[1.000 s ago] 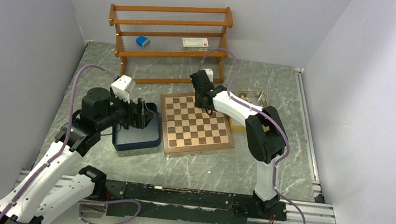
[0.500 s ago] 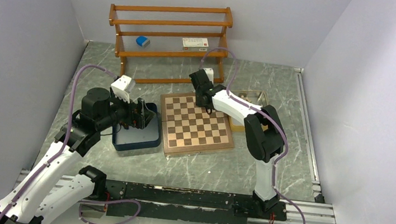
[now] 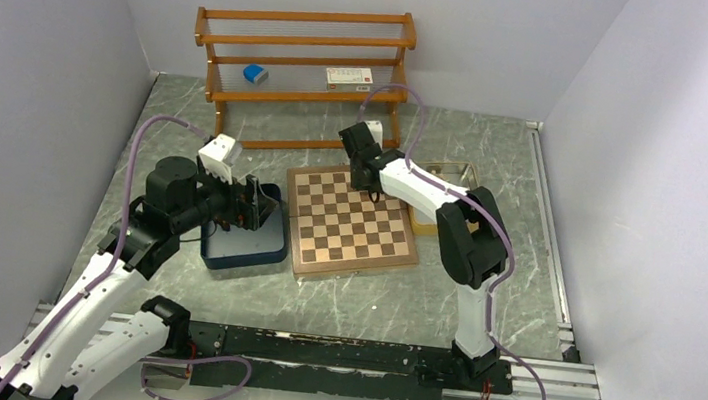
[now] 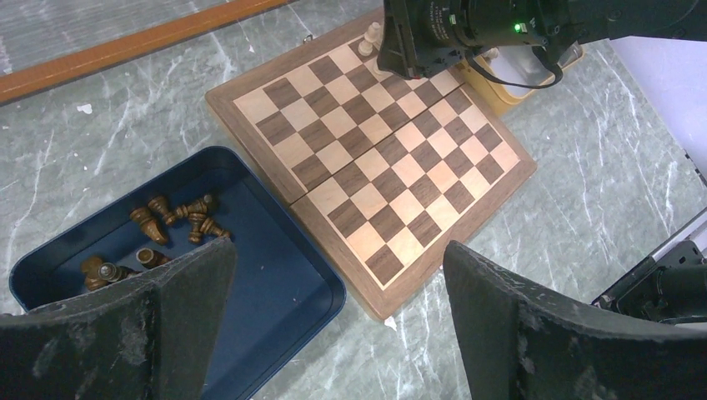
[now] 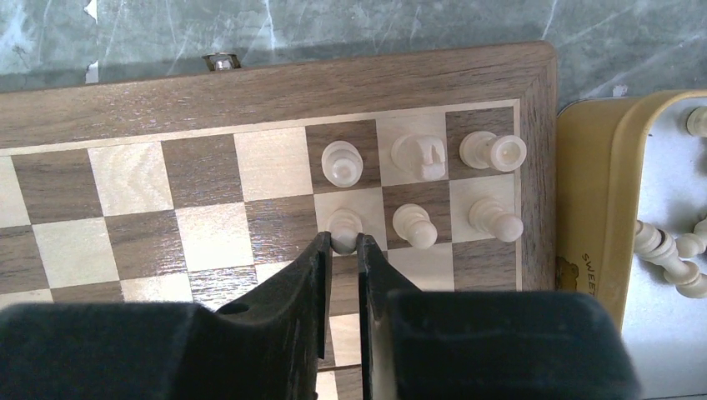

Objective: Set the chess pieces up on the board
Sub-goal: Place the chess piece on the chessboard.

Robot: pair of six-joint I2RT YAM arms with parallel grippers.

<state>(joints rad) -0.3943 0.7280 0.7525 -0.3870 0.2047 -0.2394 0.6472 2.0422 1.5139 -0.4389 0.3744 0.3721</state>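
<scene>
The right gripper (image 5: 339, 247) is pinched on a cream pawn (image 5: 344, 223), one finger on each side of its head. The pawn stands upright on a light square in the second row of the board (image 5: 125, 92), at the far corner next to the yellow tray (image 5: 584, 208). Its long axis is vertical, and it sits directly between the fingertips, not off to either side. The next move therefore looks like a small parting of the fingers followed by a straight lift (a sideways drift could knock the pawn just beside it (image 5: 414, 225)). This arm is clearly the nearer one to the spare cream pieces (image 5: 667, 250) in that tray. The left gripper (image 4: 338, 267) hangs wide apart and holds nothing. It is above the blue tray (image 4: 283, 292), with the dark pieces (image 4: 167, 225) below and to its left, well away from the cream corner.
</scene>
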